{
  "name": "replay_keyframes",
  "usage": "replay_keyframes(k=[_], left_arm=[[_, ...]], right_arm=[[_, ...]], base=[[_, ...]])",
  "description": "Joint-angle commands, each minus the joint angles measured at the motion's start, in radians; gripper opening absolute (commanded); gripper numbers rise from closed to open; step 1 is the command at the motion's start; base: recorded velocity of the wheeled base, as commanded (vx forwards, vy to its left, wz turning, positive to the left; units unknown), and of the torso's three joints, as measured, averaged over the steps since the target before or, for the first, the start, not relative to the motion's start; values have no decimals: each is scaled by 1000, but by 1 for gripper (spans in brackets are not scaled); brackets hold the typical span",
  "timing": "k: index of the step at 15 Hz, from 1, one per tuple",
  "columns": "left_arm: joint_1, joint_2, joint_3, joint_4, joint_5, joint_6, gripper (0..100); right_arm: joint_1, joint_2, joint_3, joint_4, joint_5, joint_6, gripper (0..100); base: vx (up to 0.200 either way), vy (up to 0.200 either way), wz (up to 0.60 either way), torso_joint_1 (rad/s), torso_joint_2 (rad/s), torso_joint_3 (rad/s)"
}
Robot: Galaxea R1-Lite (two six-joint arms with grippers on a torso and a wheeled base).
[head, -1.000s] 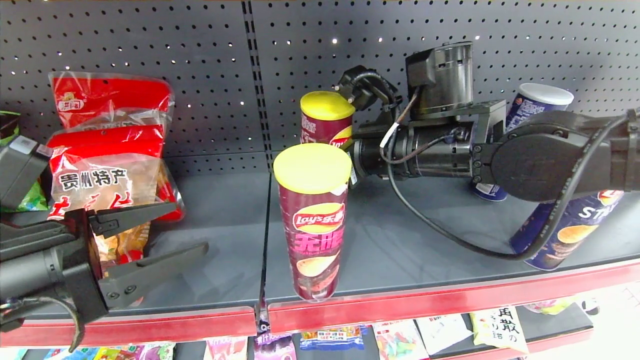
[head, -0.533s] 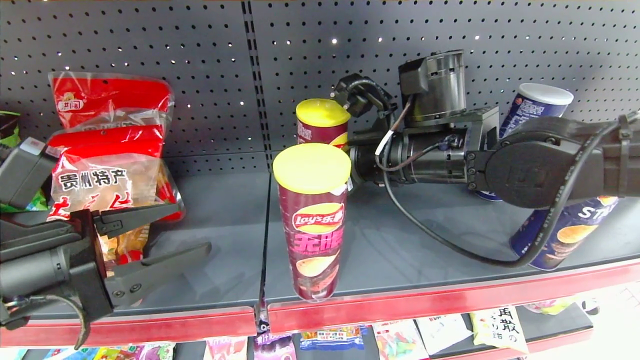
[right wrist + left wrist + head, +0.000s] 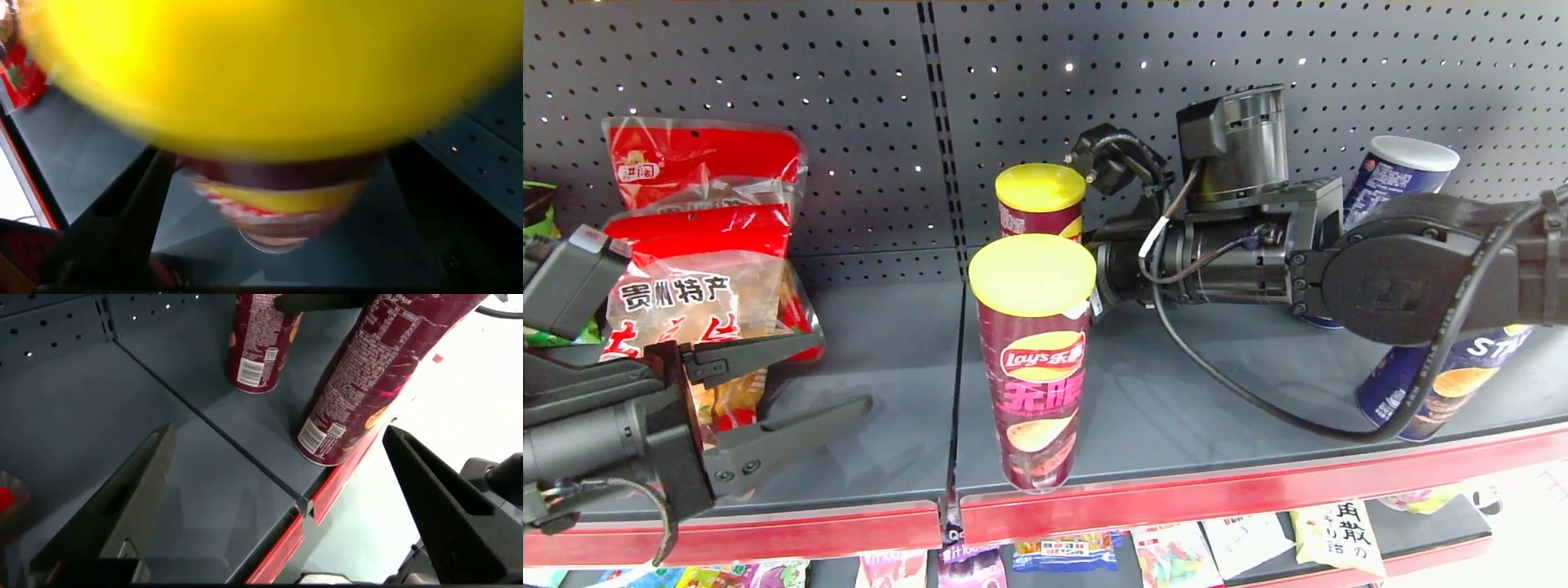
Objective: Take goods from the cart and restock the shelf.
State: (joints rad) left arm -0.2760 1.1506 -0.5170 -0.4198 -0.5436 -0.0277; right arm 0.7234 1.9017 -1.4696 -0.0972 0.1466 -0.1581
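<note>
Right end effector [image 3: 270, 237] open around a maroon cardboard chip can with a yellow plastic lid [image 3: 1041, 200], fingers on either side of its upper body. We note this can upright at the back of the grey metal shelf with a red front edge [image 3: 1176, 408], close to the dark perforated back panel [image 3: 768, 65]. Whether its base touches the deck we cannot tell. A second maroon yellow-lidded can [image 3: 1033, 367] stands directly in front of it at the shelf lip. Left end effector [image 3: 837, 367] released, jaws wide apart and holding nothing, hovering over the left bay just beside the red and clear plastic snack bags [image 3: 698, 245]. Two dark blue chip cans [image 3: 1445, 384] lean at the shelf's right end, behind the right arm.
</note>
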Motion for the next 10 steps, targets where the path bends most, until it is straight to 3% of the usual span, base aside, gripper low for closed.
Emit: replay_keyframes(k=[1,5,10], left_arm=[[0,9,2,-1,1,3,100],[0,55,3,3,2,48,100],[-3,146,-5,3,28,144,100]], right_arm=[[-2,-56,60,-1,-22,-1,100],[-18,-153,161,-1,-114,2,100],[-15,-354,407,-1,-159,26,100]], base=[[0,0,0,0,0,0],[0,0,0,0,0,0],[0,0,0,0,0,0]])
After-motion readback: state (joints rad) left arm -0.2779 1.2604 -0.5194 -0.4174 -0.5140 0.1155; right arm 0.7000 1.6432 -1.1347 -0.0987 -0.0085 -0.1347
